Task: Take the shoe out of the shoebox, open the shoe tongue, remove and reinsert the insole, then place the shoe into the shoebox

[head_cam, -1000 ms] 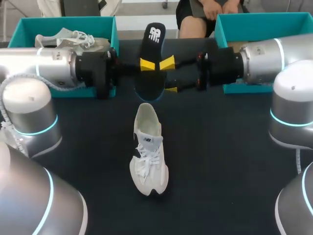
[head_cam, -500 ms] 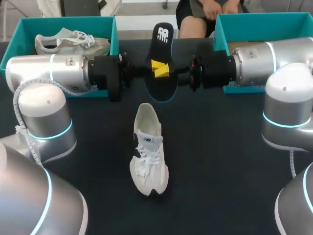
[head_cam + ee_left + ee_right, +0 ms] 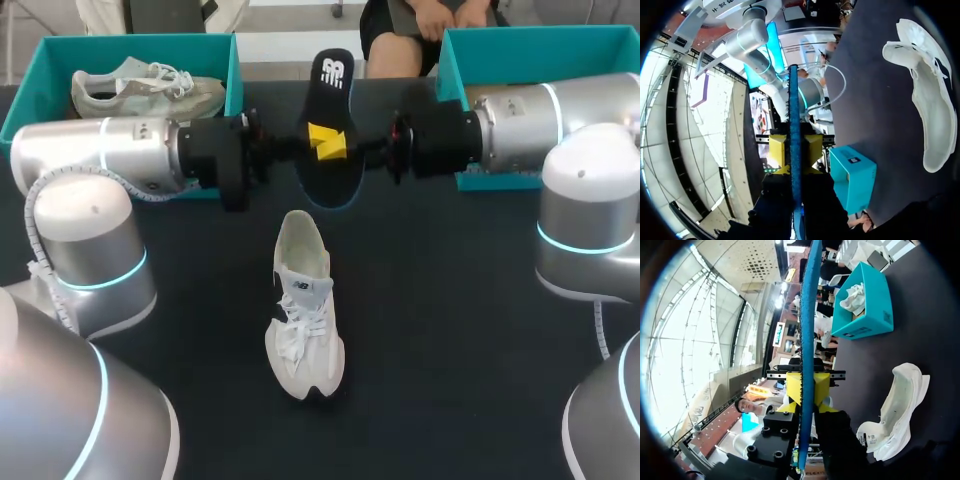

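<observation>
**Head view: both jaws pinch the insole in mid-air**

Insole hangs above the bench, between left box and right box, just beyond the shoe. My left jaws and right jaws are both closed on it at mid-length. They reach in from opposite sides, yellow tips nearly meeting. Both wrist views show the insole edge-on, a thin blue line clamped between my tips.

Risks, my judgement:
- Two grips sit on almost one spot, so any mismatch between the arms could twist or buckle the insole, or knock the tips together.
- If one side lets go, the thin insole may swing or droop in the other grip.
- Shoe lies unheld on the bench, so pushing the insole in could slide or tip it.

Orientation:
- Insole: long axis runs away from me, logo end far, other end close to the shoe's heel, black face towards the head camera.
- Shoe: roughly the same line, toe towards me, heel away, opening up.
</observation>
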Robot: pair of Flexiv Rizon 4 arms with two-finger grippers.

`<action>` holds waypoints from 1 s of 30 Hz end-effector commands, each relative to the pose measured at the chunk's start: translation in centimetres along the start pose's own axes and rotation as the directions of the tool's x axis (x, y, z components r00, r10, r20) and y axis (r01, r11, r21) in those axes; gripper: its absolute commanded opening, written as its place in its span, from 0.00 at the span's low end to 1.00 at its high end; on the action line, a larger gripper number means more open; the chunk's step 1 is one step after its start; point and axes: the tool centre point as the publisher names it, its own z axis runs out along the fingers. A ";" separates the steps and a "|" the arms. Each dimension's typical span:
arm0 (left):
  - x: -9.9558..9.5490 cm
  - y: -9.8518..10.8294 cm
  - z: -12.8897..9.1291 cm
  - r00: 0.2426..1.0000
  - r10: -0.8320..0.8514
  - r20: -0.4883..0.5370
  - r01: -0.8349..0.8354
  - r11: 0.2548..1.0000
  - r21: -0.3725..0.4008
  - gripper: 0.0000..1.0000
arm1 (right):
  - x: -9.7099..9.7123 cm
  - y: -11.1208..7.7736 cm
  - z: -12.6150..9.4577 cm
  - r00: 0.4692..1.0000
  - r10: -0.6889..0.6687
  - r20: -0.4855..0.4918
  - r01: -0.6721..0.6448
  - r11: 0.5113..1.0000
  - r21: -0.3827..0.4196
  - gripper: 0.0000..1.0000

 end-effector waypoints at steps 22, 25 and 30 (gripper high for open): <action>-1.1 1.1 -4.4 0.968 -0.243 -0.056 0.240 0.969 -0.050 1.00 | -0.9 0.4 -1.4 0.999 -0.042 0.021 0.043 0.998 -0.049 0.00; -0.8 1.2 -6.1 0.922 -0.367 -0.120 0.358 0.929 -0.091 1.00 | -1.1 1.0 -1.7 0.994 -0.100 0.032 0.102 0.992 -0.075 0.00; 0.5 0.8 -8.6 0.760 -0.621 -0.195 0.596 0.784 -0.173 1.00 | -1.2 2.0 -2.1 0.964 -0.256 0.069 0.262 0.960 -0.101 0.00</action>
